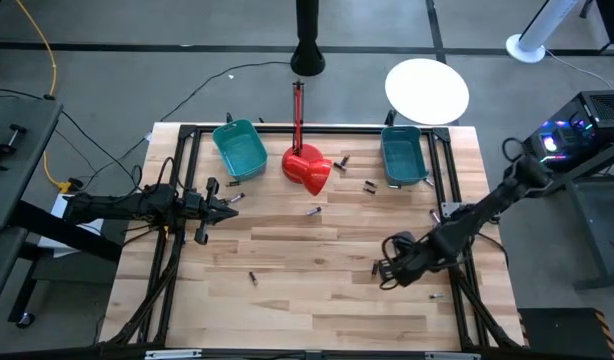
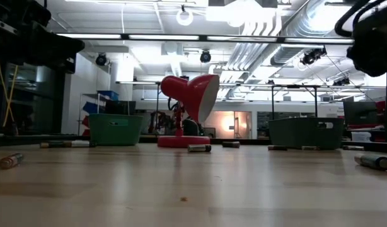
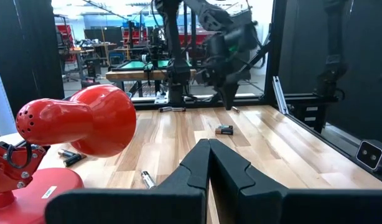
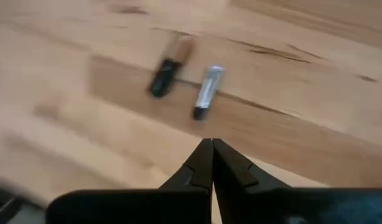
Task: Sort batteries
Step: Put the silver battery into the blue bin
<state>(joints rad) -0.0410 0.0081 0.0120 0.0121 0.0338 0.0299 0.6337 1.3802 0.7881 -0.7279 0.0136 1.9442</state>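
Note:
Small dark batteries lie scattered flat on the wooden table, among them one point(image 1: 314, 211) near the middle, one point(image 1: 253, 278) toward the near edge and one point(image 1: 368, 187) by the right bin. My left gripper point(image 3: 208, 147) is shut and hovers near the table's left side point(image 1: 231, 211), close to a battery point(image 1: 235, 198). My right gripper point(image 4: 211, 147) is shut and empty, above the table's right near part point(image 1: 385, 272). Just ahead of it lie a dark battery point(image 4: 168, 68) and a silvery one point(image 4: 208, 91).
Two teal bins stand at the far edge, one on the left point(image 1: 239, 147) and one on the right point(image 1: 402, 156). A red desk lamp point(image 1: 307, 168) sits between them, its head tipped toward the table. A black frame point(image 1: 177, 160) borders the table. Open wood lies in the middle.

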